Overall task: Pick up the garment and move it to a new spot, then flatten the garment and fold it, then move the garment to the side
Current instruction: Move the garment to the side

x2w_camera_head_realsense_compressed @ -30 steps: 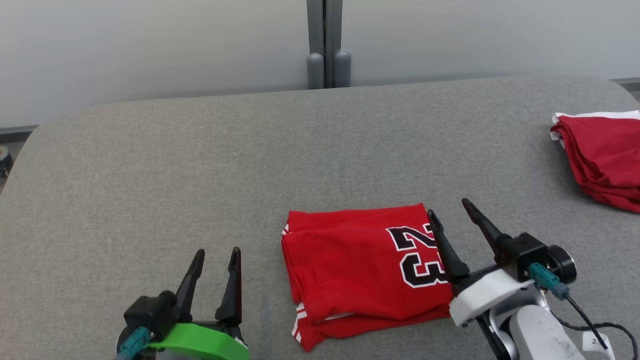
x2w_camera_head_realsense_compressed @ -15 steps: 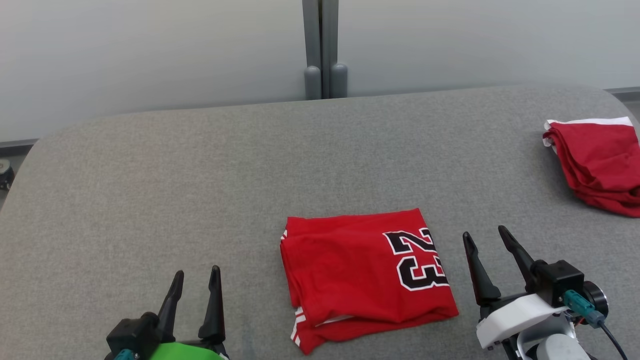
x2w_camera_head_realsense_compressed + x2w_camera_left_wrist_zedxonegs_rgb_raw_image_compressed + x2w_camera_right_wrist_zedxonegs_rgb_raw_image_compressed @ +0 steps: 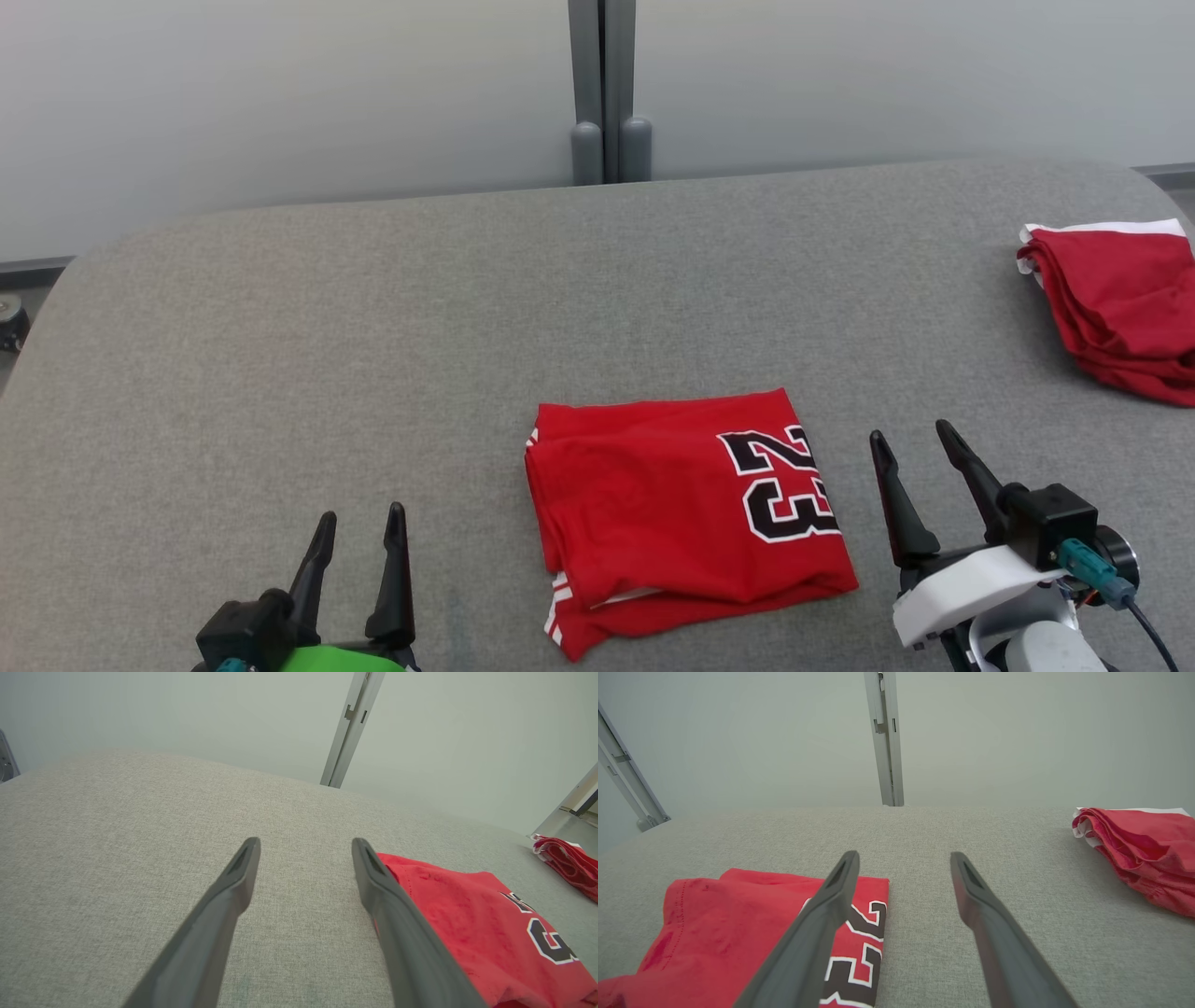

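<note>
Folded red jersey with black 23 (image 3: 686,518) flat near the front edge of the grey fabric bench (image 3: 373,327), left claw (image 3: 362,512) and right claw (image 3: 909,431) either side, both fully parted, empty, clear of the cloth.

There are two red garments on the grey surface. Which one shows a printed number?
The folded garment in the middle, which carries a black 23 outlined in white. The other red garment, at the right edge, has no visible number, just white trim.
</note>
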Available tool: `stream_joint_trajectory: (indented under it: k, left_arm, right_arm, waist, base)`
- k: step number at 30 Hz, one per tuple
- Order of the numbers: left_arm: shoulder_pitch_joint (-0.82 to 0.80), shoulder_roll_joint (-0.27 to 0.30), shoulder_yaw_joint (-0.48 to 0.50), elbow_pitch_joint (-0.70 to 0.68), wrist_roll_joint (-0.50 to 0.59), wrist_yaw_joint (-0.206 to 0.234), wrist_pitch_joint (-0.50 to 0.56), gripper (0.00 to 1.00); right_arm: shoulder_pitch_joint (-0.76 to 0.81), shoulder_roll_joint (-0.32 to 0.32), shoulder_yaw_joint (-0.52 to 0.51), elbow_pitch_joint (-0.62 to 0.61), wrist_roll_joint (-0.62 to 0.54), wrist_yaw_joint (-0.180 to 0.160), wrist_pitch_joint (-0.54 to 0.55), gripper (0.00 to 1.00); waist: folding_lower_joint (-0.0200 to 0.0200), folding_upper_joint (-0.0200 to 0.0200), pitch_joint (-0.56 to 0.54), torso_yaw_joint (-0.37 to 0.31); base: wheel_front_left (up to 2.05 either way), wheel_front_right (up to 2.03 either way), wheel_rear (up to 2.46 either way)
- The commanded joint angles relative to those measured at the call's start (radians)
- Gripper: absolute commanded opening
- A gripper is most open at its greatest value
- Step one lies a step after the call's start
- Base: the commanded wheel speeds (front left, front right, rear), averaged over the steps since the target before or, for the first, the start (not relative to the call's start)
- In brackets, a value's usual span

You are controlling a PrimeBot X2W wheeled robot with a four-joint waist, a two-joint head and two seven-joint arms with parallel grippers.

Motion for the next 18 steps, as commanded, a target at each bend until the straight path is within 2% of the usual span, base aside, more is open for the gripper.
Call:
stream_joint_trajectory:
  k: [1, 8, 11, 18]
  left_arm:
    - [-0.003, 0.000, 0.003, 0.000, 0.003, -0.005, -0.003, 1.00]
    - [-0.019, -0.001, -0.002, 0.005, 0.008, -0.007, -0.003, 1.00]
    - [-0.032, -0.001, -0.010, 0.007, 0.009, -0.008, -0.003, 1.00]
    - [-0.050, 0.000, -0.009, 0.008, 0.010, -0.007, -0.003, 1.00]
  right_arm:
    - [-0.006, -0.004, 0.000, 0.004, 0.006, -0.001, -0.004, 1.00]
    - [-0.058, -0.004, 0.007, 0.048, -0.032, -0.001, -0.003, 1.00]
    - [-0.115, -0.004, -0.003, 0.067, -0.080, -0.001, 0.051, 1.00]
    - [-0.184, -0.004, -0.010, 0.108, -0.133, -0.001, 0.271, 1.00]
  waist:
    - [0.0000, 0.0000, 0.001, -0.001]
    - [0.0000, 0.0000, 0.013, -0.001]
    - [0.0000, 0.0000, 0.025, 0.010]
    - [0.0000, 0.0000, 0.056, 0.040]
  base:
    - [0.00, 0.00, 0.00]
    - [0.00, 0.00, 0.00]
    - [0.00, 0.00, 0.00]
    - [0.00, 0.00, 0.00]
